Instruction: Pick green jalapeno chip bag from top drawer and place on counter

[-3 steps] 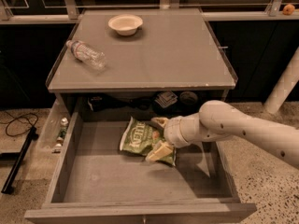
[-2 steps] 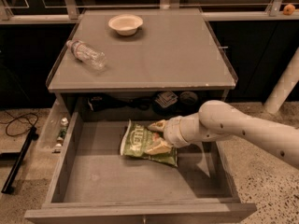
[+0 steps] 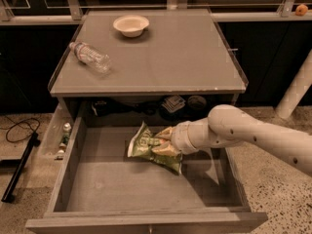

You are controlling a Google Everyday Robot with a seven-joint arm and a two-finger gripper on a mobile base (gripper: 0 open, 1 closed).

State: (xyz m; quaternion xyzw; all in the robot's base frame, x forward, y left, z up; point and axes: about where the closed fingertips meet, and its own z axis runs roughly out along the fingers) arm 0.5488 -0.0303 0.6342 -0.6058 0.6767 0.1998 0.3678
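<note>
The green jalapeno chip bag (image 3: pixel 142 146) sits in the middle of the open top drawer (image 3: pixel 112 186), its left end tipped up off the drawer bottom. My gripper (image 3: pixel 164 141) reaches in from the right and is shut on the bag's right side, one finger above it and one below. The counter (image 3: pixel 170 57) is the grey cabinet top just behind the drawer.
A clear plastic water bottle (image 3: pixel 90 56) lies on the counter's left side and a white bowl (image 3: pixel 130 24) stands at its back. Dark items sit in the cabinet opening behind the drawer. A white post (image 3: pixel 297 89) stands at the right, and a cable (image 3: pixel 19 128) lies on the floor at the left.
My fingers have closed on the bag. The bag has shifted slightly and its left end has tipped upward.
</note>
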